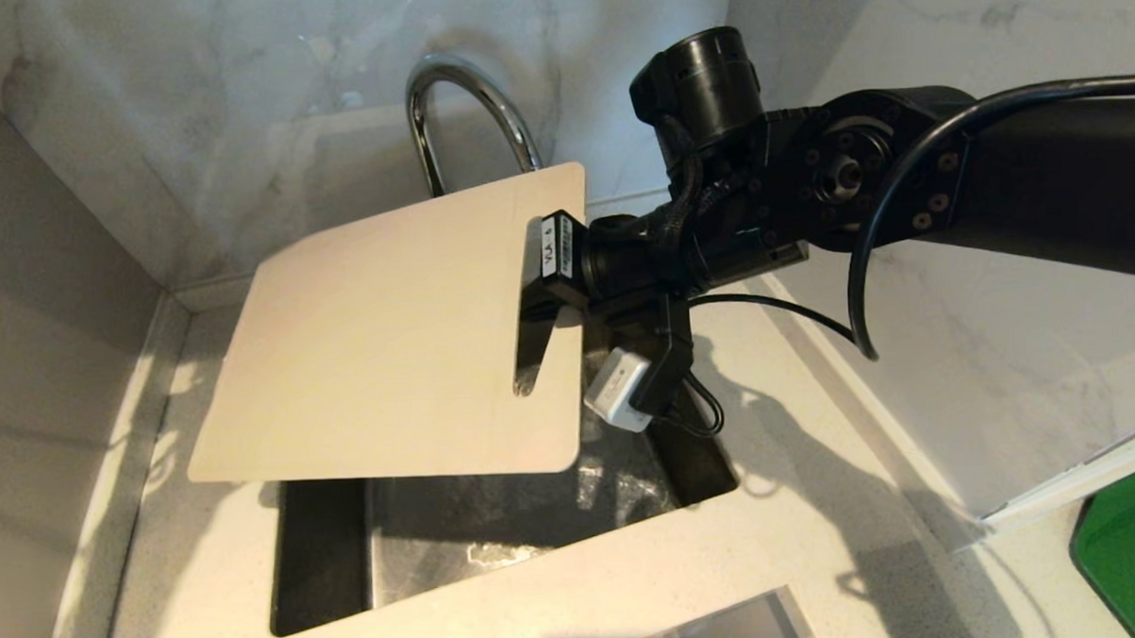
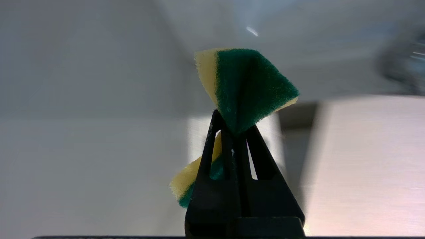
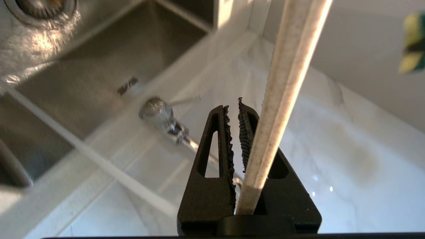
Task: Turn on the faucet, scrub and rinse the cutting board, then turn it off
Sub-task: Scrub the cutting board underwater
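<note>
The right gripper [image 1: 538,292] pinches the large flat cream plastic cutting board [image 1: 389,335] at its slotted end, holding it tilted above the dark steel sink [image 1: 500,539]. Behind the board rises the shiny chrome gooseneck faucet [image 1: 447,106]. The left gripper [image 2: 234,132], pressed together, pinches a green-and-yellow sponge [image 2: 249,86] well off to the board's left.

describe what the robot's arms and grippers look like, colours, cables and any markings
The right arm is matte black with round bolted joint housings and a thin black cable looping beside it. A white label with black print sits near the wrist, and a small white-grey camera block hangs beneath. The right gripper and left gripper have black triangular fingers with cut-out slots; the right's pads are rough.
</note>
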